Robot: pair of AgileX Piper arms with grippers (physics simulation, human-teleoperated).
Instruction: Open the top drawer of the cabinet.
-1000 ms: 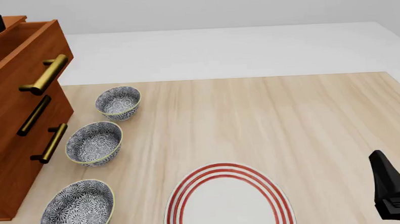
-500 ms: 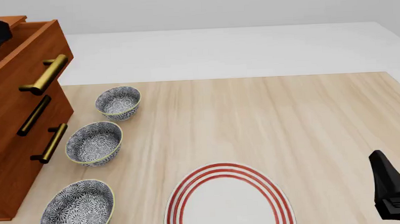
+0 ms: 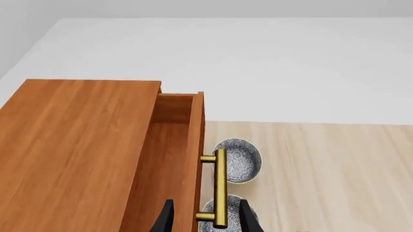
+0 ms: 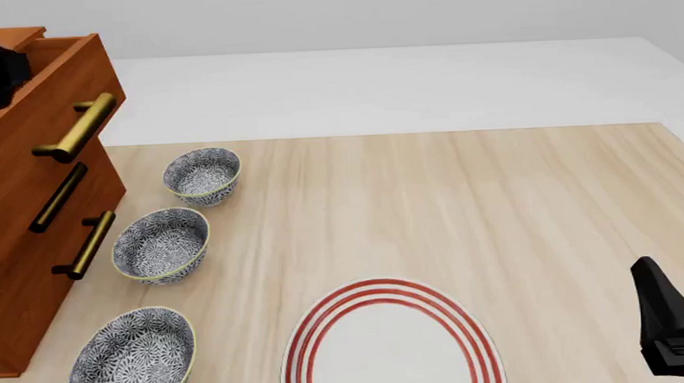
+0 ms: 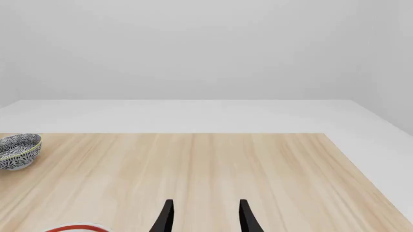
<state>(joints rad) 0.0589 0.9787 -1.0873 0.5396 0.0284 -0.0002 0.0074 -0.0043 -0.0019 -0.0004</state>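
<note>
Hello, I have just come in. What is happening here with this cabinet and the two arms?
The top drawer of the cabinet is pulled partly out. The left gripper hangs above its brass handle, fingers open and apart from it. The right gripper hangs open over the bare table, near the striped plate. Three patterned bowls stand beside the cabinet.

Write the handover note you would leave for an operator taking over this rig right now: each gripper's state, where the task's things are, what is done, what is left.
Left gripper: open, above the top drawer, its fingers clear of the brass handle, not gripping it.
Right gripper: open, holding nothing, low over the table at the right.
Cabinet: at the table's left edge, three patterned bowls lined up beside it, a red-ringed plate at the near edge.
Done: the top drawer is pulled out, its inside showing; the two lower drawers look shut.
Left: judge whether it is open far enough; if so, move the left arm away.
</note>
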